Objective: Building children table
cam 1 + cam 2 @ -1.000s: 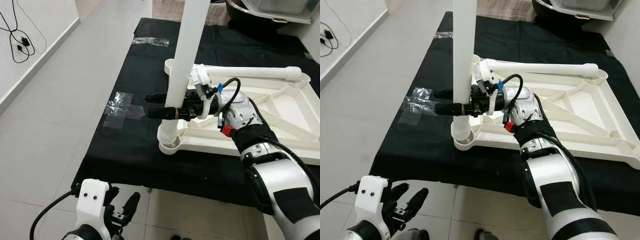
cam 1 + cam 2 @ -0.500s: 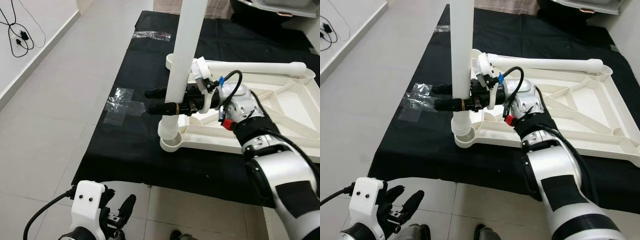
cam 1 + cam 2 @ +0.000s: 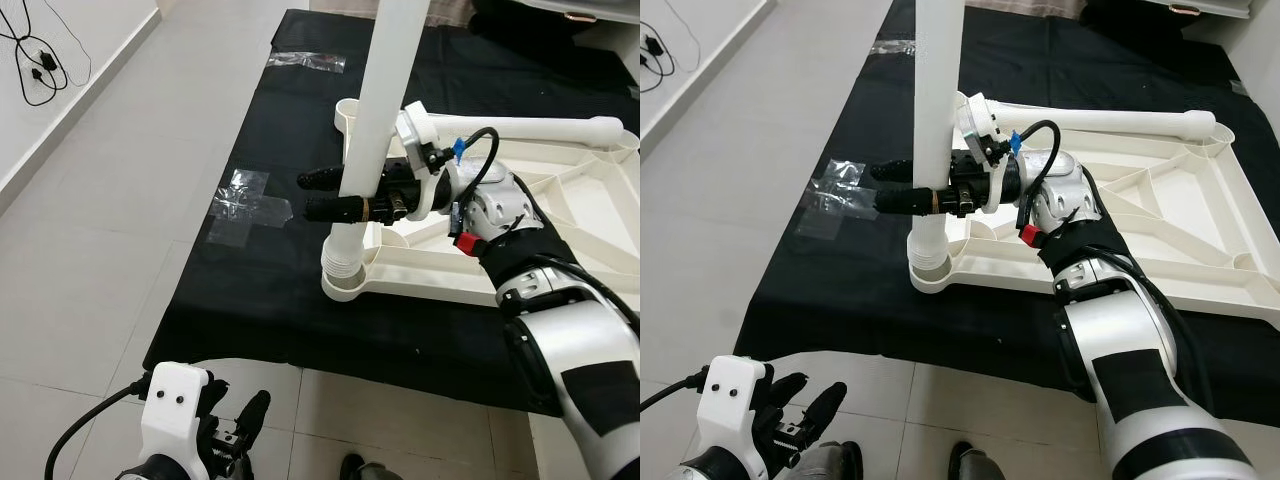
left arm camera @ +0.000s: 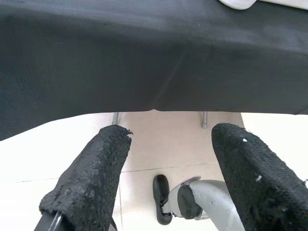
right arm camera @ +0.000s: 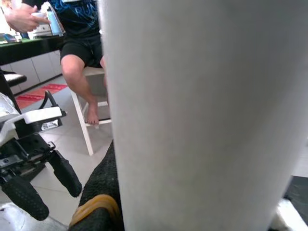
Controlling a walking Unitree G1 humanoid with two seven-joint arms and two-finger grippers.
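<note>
So the right gripper (image 3: 335, 195) is clamping the white table leg (image 3: 375, 130) upright in the tabletop's (image 3: 560, 240) corner socket (image 3: 343, 280), probably not fully seated; another leg (image 3: 530, 128) is lying loose, left gripper (image 4: 168, 178) hanging open.

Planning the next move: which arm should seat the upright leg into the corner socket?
Right. The right gripper is clamped on the white leg above the socket; the left gripper hangs low.

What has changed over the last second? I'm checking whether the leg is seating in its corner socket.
Little has changed. The right gripper stays shut on the upright white leg, whose ribbed lower end still stands in the corner socket of the upturned tabletop. The camera shifted slightly. The left gripper still hangs idle below the black-covered table, jaws open.
</note>
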